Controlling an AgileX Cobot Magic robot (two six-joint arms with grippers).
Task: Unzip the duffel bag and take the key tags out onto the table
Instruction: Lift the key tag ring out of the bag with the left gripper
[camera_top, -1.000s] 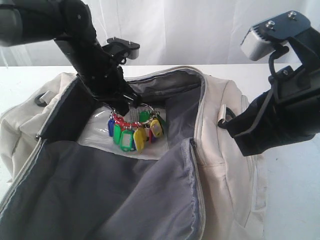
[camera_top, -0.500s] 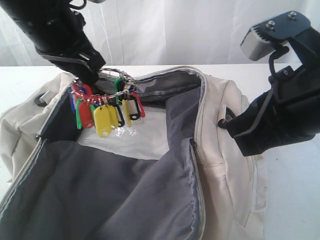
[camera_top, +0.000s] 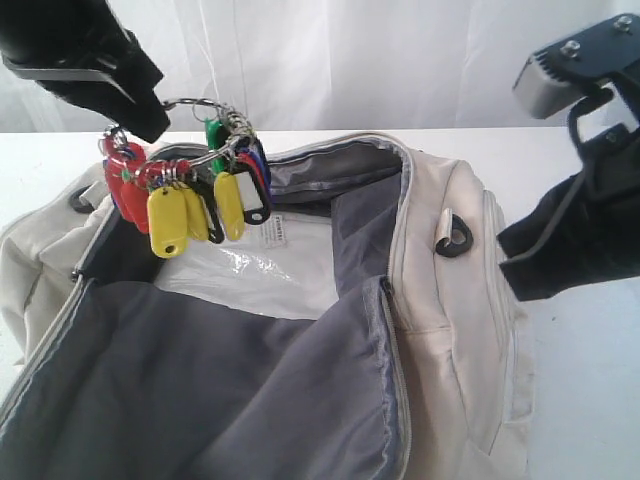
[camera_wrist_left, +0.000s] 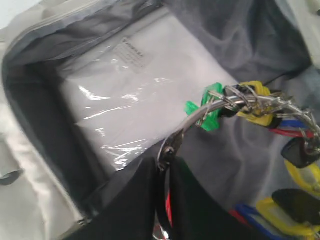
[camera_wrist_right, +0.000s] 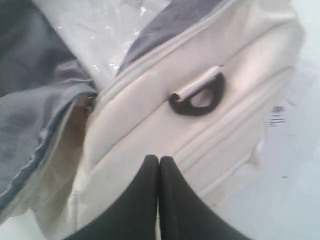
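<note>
left gripper (camera_wrist_left: 164, 162) clenched on key tags (camera_top: 190, 200) above duffel bag (camera_top: 440, 300); right gripper (camera_wrist_right: 159, 164) closed, empty

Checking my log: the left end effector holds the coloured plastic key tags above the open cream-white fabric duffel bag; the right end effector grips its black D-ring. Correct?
Not quite. In the right wrist view the right end effector is shut and empty; the black D-ring is on the bag. The rest is right.

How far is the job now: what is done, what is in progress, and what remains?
Done: the duffel bag lies unzipped, lining showing. In hand: the left gripper holds the key tags by their ring, above the bag. Left: set them on the table.
</note>
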